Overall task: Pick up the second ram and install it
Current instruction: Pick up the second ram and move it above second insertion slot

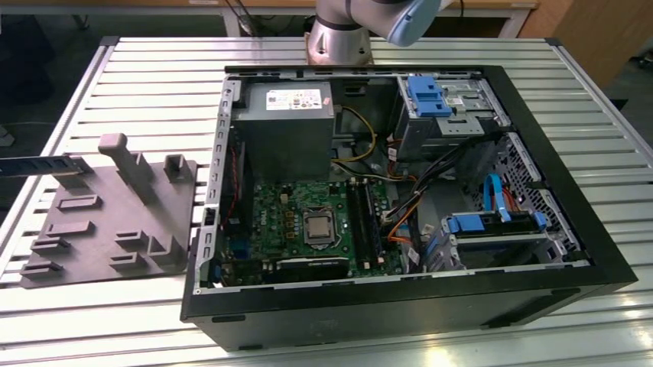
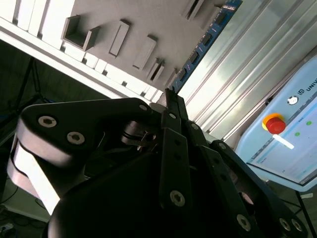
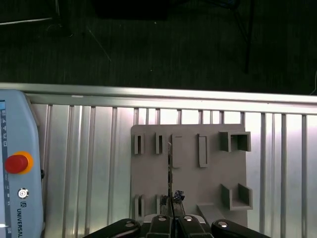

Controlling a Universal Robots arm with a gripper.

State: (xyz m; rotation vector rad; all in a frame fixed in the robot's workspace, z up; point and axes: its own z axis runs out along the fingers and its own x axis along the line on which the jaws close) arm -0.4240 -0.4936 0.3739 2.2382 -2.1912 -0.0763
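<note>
Black metal gripper (image 3: 173,217) fingers are pressed onto the flat faces of the second ram (image 3: 170,173), a thin, dark blue memory stick, pinching it between them in both wrist views. The stick stands on edge and runs straight out ahead of the jaws. Its long axis is level, and in the exterior view the second ram (image 1: 41,164) points toward the exterior view's right.

Done well, this carry likely calls for a firm, square pinch so the board cannot swivel, and for clearance over the upright posts below.

Beneath the jaws lies the grey moulded holder tray (image 3: 213,188). The stick appears clear of it, though the gap is hard to judge. Under that spreads the ribbed aluminium table (image 3: 89,148), with a pale blue control pendant (image 3: 15,129) off to one side of the jaws.

Farthest away sits the open black computer case (image 1: 408,306). Its long black slot rails (image 1: 362,218) are well apart from the jaws and roughly crosswise to the stick.
</note>
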